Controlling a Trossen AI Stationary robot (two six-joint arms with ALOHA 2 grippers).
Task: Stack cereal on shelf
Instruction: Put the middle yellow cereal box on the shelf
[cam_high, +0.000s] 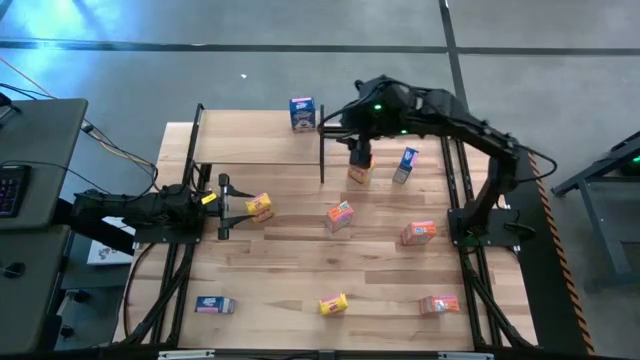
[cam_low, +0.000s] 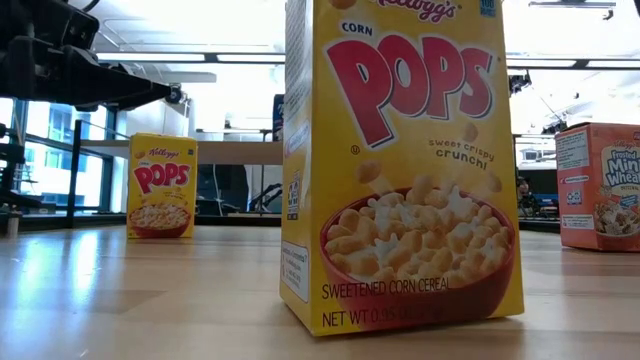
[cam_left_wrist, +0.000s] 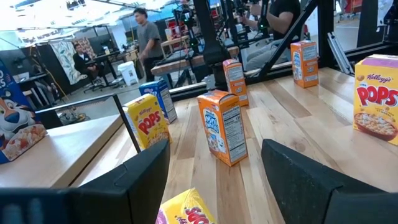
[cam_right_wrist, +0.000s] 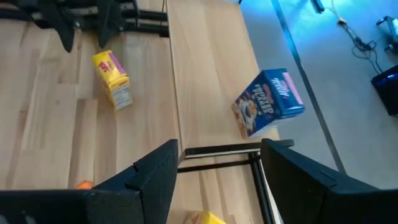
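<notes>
A yellow cereal box (cam_low: 400, 165) stands upright right in front of the low camera on the table (cam_high: 380, 270). Another yellow box (cam_high: 259, 207) lies just ahead of the left end effector (cam_high: 222, 208), whose fingers are spread apart and hold nothing. Beyond that end effector, farther across the table, an orange box (cam_high: 339, 216) stands upright. The right end effector (cam_high: 360, 152) hovers over a yellow box (cam_high: 359, 172) at the shelf's (cam_high: 255, 140) corner post, fingers parted and empty; they do not touch the box. Beside this end effector, 1 blue box (cam_high: 405, 165) stands upright on the table. Ahead of it, 1 blue box (cam_high: 302, 113) rests on the shelf board's far edge. Well away from both end effectors sit 2 orange boxes (cam_high: 418, 232) (cam_high: 439, 304), and 1 blue box (cam_high: 214, 305) lies flat near the table's front edge.
</notes>
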